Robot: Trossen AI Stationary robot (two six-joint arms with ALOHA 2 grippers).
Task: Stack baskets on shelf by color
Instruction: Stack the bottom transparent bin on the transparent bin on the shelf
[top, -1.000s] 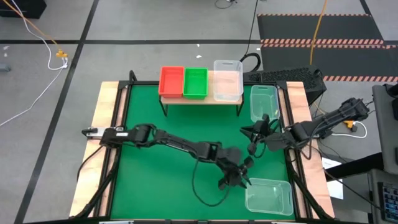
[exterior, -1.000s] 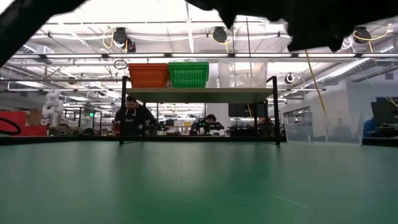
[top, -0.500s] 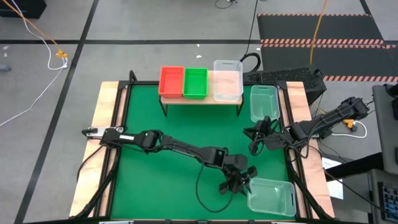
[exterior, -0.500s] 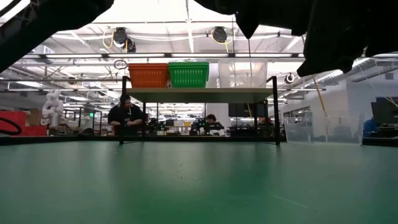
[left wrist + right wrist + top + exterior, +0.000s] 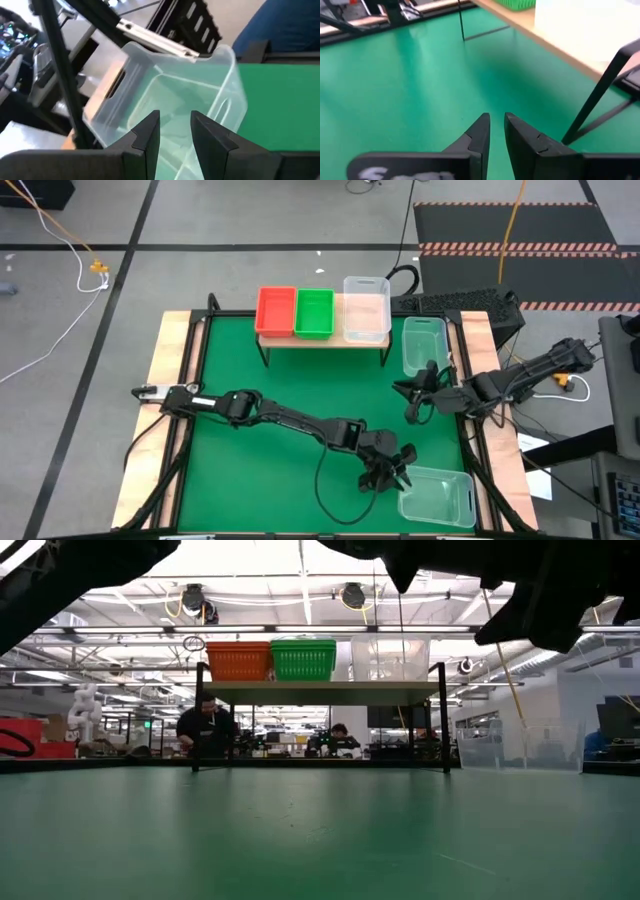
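High view: I see the shelf (image 5: 322, 336) at the far edge of the bench (image 5: 260, 430), carrying a red basket (image 5: 276, 311), a green basket (image 5: 314, 313) and a clear basket (image 5: 367, 310) side by side, the red and green touching, with a small gap before the clear one. I cannot tell from here how many are stacked in each place. A second clear basket (image 5: 424, 344) stands on the bench at the far right corner, just beside the shelf. A third clear basket (image 5: 434, 496) sits at the near right corner.

My left gripper (image 5: 389, 471) is at the rim of that near-corner basket; in the left wrist view its fingers (image 5: 148, 131) stand a narrow gap apart over the basket wall, gripping nothing that I can confirm. My right gripper (image 5: 412, 399) hovers near the right edge, between the two clear baskets on the bench; in the right wrist view its fingers (image 5: 481, 131) are nearly closed and empty, pointing toward the shelf legs.
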